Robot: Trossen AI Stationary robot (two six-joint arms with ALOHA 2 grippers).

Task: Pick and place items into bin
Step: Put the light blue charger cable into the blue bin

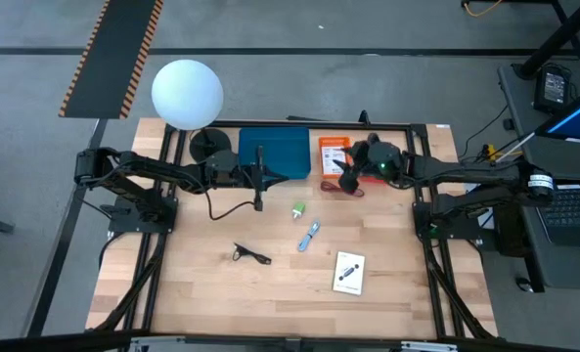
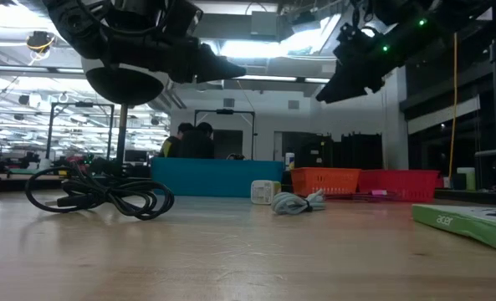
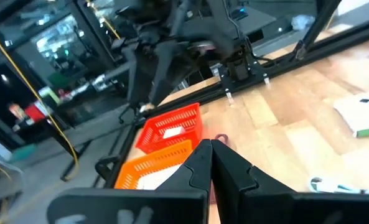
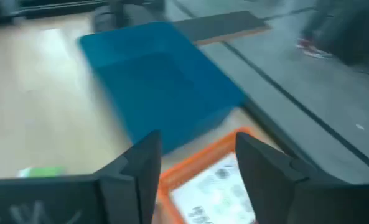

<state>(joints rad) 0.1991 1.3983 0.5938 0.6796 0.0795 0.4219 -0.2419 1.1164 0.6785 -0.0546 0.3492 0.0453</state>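
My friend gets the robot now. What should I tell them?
Left gripper: shut, empty, beside the blue bin.
Right gripper: open, empty, above the orange basket holding a white card.
Blue bin looks empty in the high view, so nothing shows as done there.
Left on the table: green lump, blue-white bundled cable, black cable piece, white and green acer box, red cord.

On the surface: one blue bin [image 1: 274, 152], one orange basket [image 1: 333, 154], one red basket [image 3: 170, 126] (clearest from the left wrist), one green lump [image 1: 297, 209], one blue-white bundled cable, one black cable piece [image 1: 251, 254], one white and green acer box, one white globe lamp [image 1: 187, 93].
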